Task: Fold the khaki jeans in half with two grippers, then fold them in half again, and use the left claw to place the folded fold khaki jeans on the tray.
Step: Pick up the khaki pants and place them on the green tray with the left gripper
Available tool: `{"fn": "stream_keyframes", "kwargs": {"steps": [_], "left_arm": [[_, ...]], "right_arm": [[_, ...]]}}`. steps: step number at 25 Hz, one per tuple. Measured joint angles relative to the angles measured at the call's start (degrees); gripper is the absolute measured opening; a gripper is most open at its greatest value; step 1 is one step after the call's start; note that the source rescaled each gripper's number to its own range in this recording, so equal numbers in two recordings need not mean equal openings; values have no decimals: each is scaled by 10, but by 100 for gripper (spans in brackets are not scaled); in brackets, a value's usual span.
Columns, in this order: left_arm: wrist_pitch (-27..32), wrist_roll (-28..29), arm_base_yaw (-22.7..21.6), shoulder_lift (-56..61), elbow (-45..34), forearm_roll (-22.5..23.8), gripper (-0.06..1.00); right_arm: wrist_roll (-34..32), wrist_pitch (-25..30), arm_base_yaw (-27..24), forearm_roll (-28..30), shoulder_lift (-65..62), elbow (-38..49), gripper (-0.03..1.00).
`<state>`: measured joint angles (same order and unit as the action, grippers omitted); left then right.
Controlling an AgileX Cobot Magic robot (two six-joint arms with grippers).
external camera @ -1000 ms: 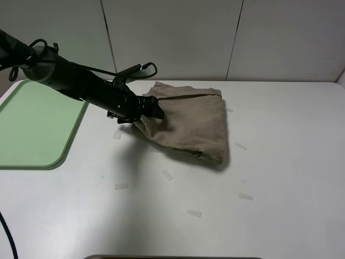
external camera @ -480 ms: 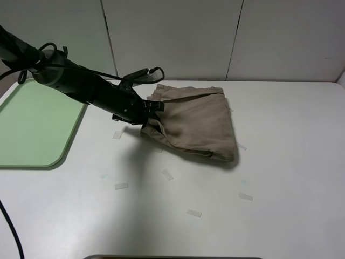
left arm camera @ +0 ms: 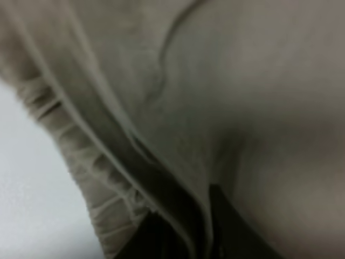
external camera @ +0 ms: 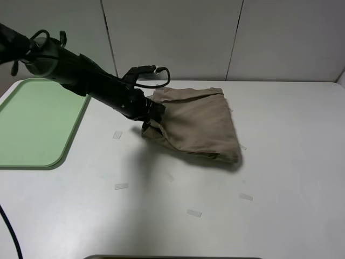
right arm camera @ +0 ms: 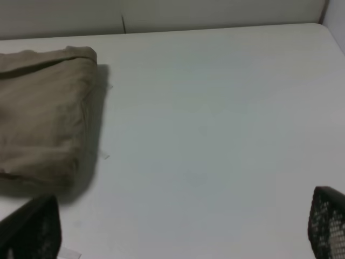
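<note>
Khaki jeans [external camera: 197,121], folded, long axis toward the tray [external camera: 32,124]

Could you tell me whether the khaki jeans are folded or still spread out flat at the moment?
Folded. The khaki jeans lie as a compact, layered bundle on the table, with stacked edges showing beside the left gripper.

A white table [external camera: 280,178] is carrying small clear tape strips [external camera: 121,186], scattered near and left. Pale wall panels [external camera: 172,38] are standing far behind.

No text, label, brand, number or sign can be read anywhere.
</note>
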<state>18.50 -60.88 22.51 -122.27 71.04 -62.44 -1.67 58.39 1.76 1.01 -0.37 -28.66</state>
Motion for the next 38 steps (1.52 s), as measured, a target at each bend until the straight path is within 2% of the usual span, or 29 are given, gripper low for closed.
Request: {"fn": "stream_keyframes", "kwargs": {"steps": [8, 11, 15, 21, 24, 30, 38], "left_arm": [[74, 0, -15, 60, 14, 184, 5], [96, 11, -22, 68, 14, 273, 5], [106, 86, -28, 80, 14, 416, 5], [128, 236, -54, 90, 17, 651, 5], [156, 272, -68, 90, 23, 737, 5], [186, 329, -89, 90, 25, 859, 4], [185, 496, -125, 90, 25, 960, 4]], "right_arm": [[0, 0, 0, 0, 0, 0, 100], [0, 0, 0, 0, 0, 0, 100], [0, 0, 0, 0, 0, 0, 100], [0, 0, 0, 0, 0, 0, 100], [0, 0, 0, 0, 0, 0, 100], [0, 0, 0, 0, 0, 0, 100], [0, 0, 0, 0, 0, 0, 100]]}}
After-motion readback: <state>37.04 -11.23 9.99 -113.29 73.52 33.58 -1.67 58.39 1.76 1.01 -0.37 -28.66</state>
